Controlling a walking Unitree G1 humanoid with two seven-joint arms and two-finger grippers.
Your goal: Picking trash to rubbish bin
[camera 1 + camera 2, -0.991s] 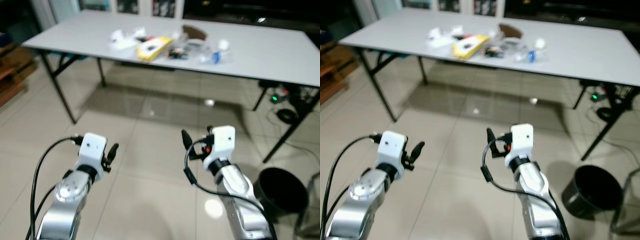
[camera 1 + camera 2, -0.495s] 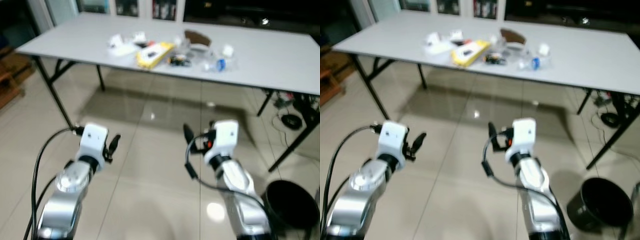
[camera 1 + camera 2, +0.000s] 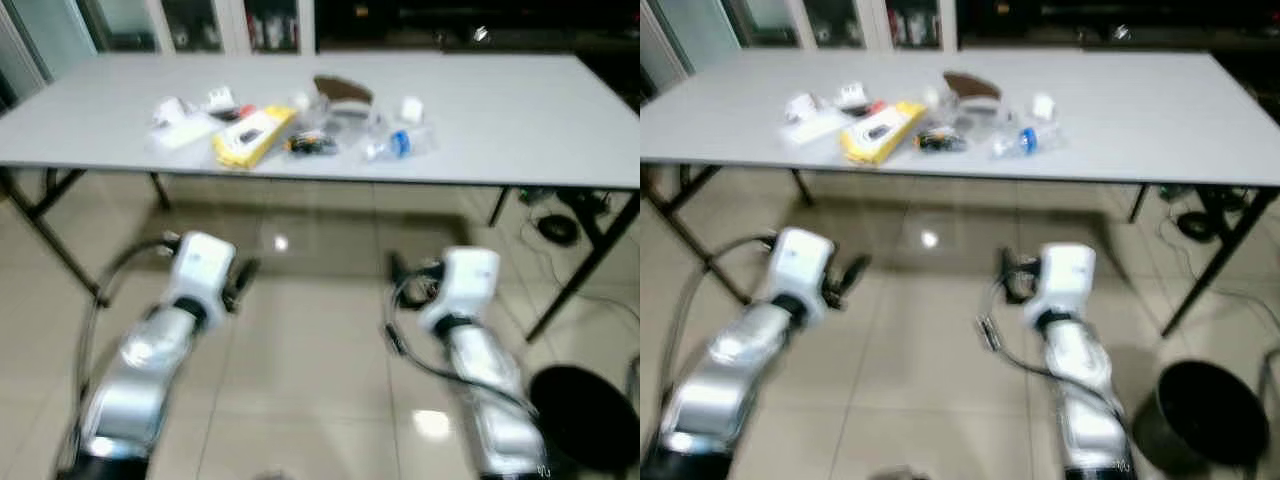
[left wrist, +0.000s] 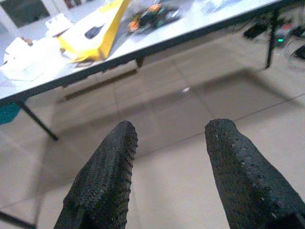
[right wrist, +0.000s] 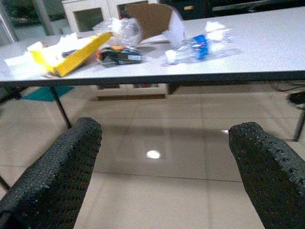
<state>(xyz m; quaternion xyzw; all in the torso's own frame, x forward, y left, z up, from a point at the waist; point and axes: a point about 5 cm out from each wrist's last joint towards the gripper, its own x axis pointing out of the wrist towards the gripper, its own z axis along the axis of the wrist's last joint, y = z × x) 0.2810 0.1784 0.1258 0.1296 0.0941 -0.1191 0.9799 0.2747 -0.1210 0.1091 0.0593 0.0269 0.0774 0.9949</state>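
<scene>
Trash lies on the white table: a yellow box, white crumpled paper, a dark wrapper, a brown cardboard piece and a clear plastic bottle with a blue label. The black rubbish bin stands on the floor at the lower right. My left gripper is open and empty, held above the tiles short of the table. My right gripper is open and empty too, facing the bottle and the yellow box.
Black folding table legs stand at both ends. Cables and a dark device lie on the floor under the table's right side. Glass-fronted cabinets line the far wall. Glossy beige tiles spread between me and the table.
The whole view has shifted: the table has drawn nearer and now lies square across the view. Both arms keep the same raised pose with open fingers.
</scene>
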